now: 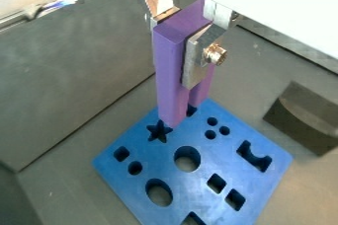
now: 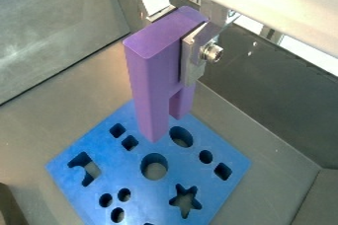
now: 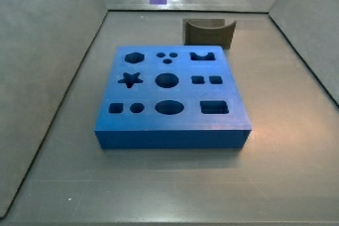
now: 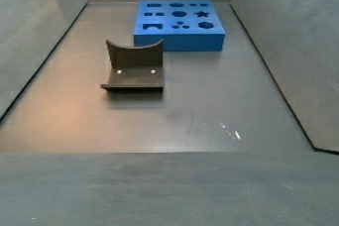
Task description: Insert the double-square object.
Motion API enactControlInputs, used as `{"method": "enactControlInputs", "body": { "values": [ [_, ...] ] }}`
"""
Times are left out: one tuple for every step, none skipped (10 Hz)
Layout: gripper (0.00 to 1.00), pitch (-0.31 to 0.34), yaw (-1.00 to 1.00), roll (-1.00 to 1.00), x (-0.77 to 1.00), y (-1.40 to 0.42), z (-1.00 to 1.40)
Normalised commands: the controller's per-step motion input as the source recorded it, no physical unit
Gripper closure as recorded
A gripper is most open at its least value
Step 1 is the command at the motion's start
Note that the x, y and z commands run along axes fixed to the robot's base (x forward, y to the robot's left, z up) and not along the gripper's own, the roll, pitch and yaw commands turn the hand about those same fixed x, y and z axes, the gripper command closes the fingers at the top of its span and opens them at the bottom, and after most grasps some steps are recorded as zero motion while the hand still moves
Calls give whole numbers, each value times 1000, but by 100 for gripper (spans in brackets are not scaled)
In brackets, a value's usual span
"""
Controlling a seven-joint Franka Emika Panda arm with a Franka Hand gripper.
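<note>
Above the flat blue block with shaped holes (image 1: 199,165), the gripper (image 1: 185,32) hangs clamped on the long, slim lavender plastic bar (image 1: 176,71), held upright, lower end clear of the block. All visible holes are empty. Dark brown curved block (image 4: 134,67) rests apart on the grey desk (image 4: 199,121).

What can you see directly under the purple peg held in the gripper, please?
The blue holed block lies below the double-square object, which the gripper holds upright above it. The peg's lower end covers part of the block in both wrist views, so the holes there stay unseen.
</note>
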Motion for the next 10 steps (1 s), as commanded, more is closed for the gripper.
{"method": "enactControlInputs", "body": {
  "values": [
    [100,10,-523,-10,677,63,-746],
    [100,0,-529,-54,743,243,-740],
    [100,0,-480,-60,814,274,-749],
    [100,0,-480,-59,811,277,-751],
    [100,0,-529,-50,757,283,-763],
    [100,16,-623,-33,640,260,-763],
    [100,10,-743,-69,471,186,-643],
    [100,10,-897,-123,263,14,-354],
    [100,0,-1000,-84,9,-14,-71],
    [100,0,-1000,-57,9,0,-26]
  ]
}}
